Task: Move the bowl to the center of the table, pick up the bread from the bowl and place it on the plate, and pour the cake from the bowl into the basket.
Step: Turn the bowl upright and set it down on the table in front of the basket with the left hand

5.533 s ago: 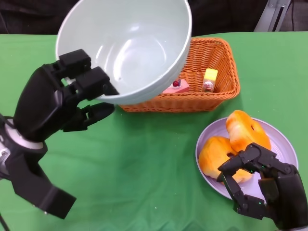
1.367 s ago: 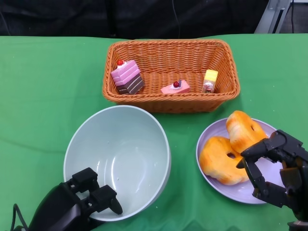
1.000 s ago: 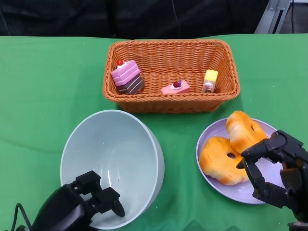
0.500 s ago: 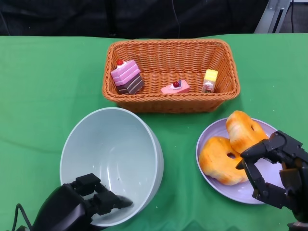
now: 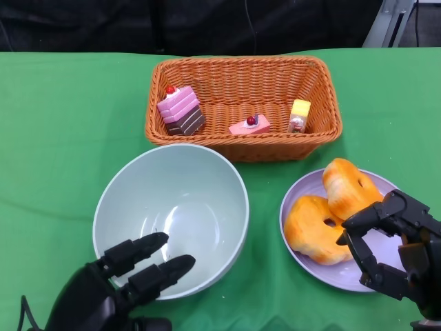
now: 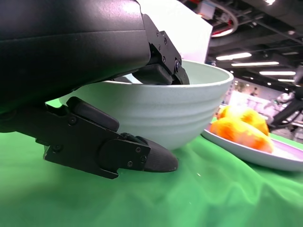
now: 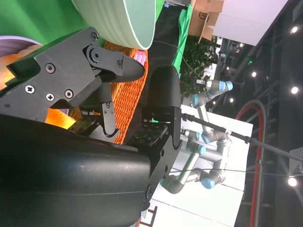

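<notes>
The pale green bowl [image 5: 171,217] stands upright and empty on the green cloth, in front of the wicker basket [image 5: 244,76]. My left hand [image 5: 127,279] lies at its near rim with fingers stretched out and apart over the edge. In the left wrist view the thumb [image 6: 142,156] sits low beside the bowl's wall [image 6: 161,113], apart from it. Two orange bread pieces [image 5: 311,229] [image 5: 350,186] lie on the lilac plate [image 5: 393,207]. A pink layered cake [image 5: 179,110] sits in the basket. My right hand [image 5: 389,252] hovers over the plate's near edge, fingers bent and apart, holding nothing.
The basket also holds a small pink slice [image 5: 250,125] and a yellow piece [image 5: 299,114]. It stands close behind the bowl's far rim. Plate and bowl are a short gap apart. Green cloth stretches to the left of the bowl.
My left hand's fingers have uncurled from the bowl's rim and now stretch out straight. The bowl has settled level and sits slightly further right. My right hand has not moved.
</notes>
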Controlling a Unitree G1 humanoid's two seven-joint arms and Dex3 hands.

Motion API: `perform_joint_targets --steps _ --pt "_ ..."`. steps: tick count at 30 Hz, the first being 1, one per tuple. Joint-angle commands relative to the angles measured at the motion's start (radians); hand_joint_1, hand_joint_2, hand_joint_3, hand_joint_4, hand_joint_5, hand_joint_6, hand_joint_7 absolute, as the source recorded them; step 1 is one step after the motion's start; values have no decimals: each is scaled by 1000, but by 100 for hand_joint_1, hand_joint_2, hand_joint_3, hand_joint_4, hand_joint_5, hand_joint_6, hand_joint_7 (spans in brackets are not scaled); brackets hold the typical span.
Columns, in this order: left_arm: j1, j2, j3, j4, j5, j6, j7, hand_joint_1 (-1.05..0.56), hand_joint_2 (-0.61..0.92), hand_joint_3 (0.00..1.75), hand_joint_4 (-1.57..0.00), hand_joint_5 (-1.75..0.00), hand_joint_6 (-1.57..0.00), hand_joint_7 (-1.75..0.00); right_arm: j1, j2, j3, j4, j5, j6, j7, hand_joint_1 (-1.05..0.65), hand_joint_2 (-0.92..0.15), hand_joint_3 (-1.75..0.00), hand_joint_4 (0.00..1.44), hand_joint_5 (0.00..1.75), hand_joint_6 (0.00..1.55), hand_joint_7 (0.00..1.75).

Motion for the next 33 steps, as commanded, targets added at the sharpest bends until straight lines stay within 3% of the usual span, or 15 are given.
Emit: perform_joint_targets --steps 1,12,21,25,29,33 --pt "12 8 18 -7 2 -14 140 -74 92 30 -23 0 -31 0 -13 -15 -4 19 13 -26 9 -16 -63 -73 80 126 74 109" --pt "33 50 112 -63 5 -59 141 -88 92 46 -20 0 -19 0 -12 -6 -8 16 -4 -24 -7 -17 -64 -71 80 126 75 109" --pt "52 87 194 -56 -53 -247 140 -91 92 46 -27 -3 -23 -3 -16 -4 -4 26 1 -22 -6 -15 -67 -66 78 128 75 109" --pt "71 46 289 -5 -212 -471 15 -88 92 32 -42 -5 -40 -5 -17 -2 -4 27 1 -21 -7 -16 -66 -66 79 128 75 109" --pt "83 15 370 20 -338 -564 -125 -72 92 27 -60 -6 -51 -3 -16 -1 -5 25 3 -17 -9 -13 -66 -68 79 128 75 109" --pt "88 -27 424 85 -545 -688 -343 -52 92 20 -73 -6 -61 -3 -15 -4 -4 25 7 -16 -5 -15 -64 -71 79 128 75 108"
